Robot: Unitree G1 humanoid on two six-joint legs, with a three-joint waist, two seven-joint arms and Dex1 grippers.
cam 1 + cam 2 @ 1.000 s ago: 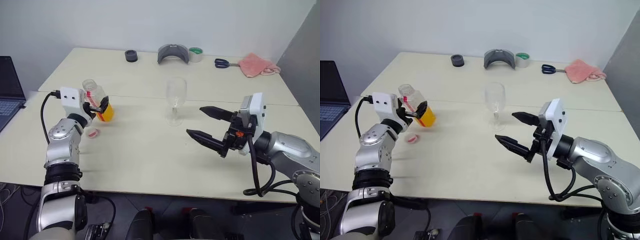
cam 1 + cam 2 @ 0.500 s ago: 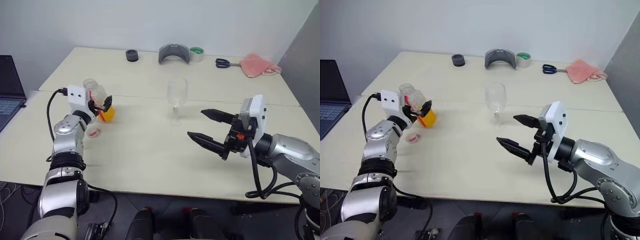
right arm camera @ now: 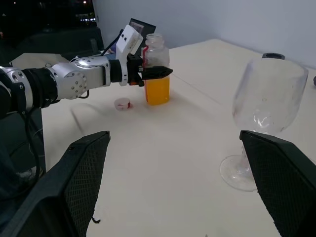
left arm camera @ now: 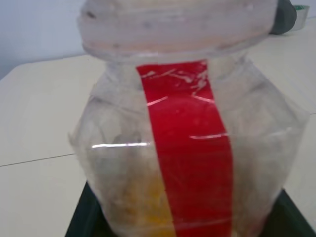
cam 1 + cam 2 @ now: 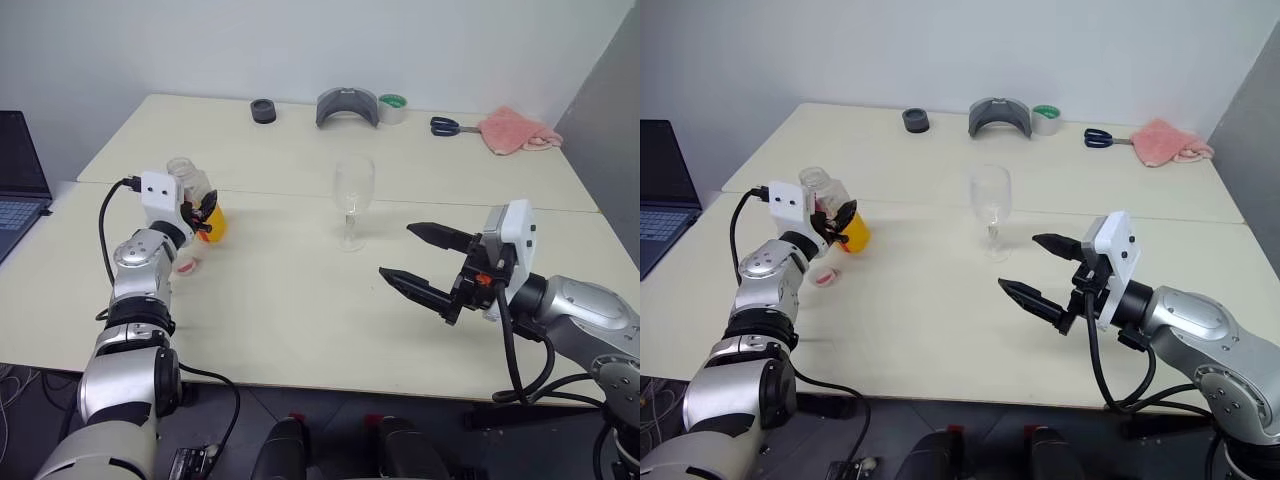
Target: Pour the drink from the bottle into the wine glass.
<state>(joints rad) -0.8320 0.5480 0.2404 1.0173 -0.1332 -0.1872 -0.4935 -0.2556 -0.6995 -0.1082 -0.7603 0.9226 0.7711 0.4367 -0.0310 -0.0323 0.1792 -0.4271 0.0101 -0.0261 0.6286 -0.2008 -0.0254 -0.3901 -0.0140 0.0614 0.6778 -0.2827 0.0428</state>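
The bottle stands upright and uncapped at the table's left, with the orange drink filling its lower part. My left gripper is shut on the bottle's body, one finger on each side; the left wrist view shows the bottle pressed close with its red label strip. The empty wine glass stands upright mid-table, also seen as the wine glass from the right wrist. My right gripper hovers open to the right of the glass, apart from it, holding nothing.
A small red-white cap lies on the table beside the bottle. A laptop sits at far left. Along the back edge are a black round object, a grey curved object, a tape roll, scissors and a pink cloth.
My left gripper's fingers, open around the bottle before, have closed onto it, and the left arm has pushed slightly forward. The right arm has stayed where it was.
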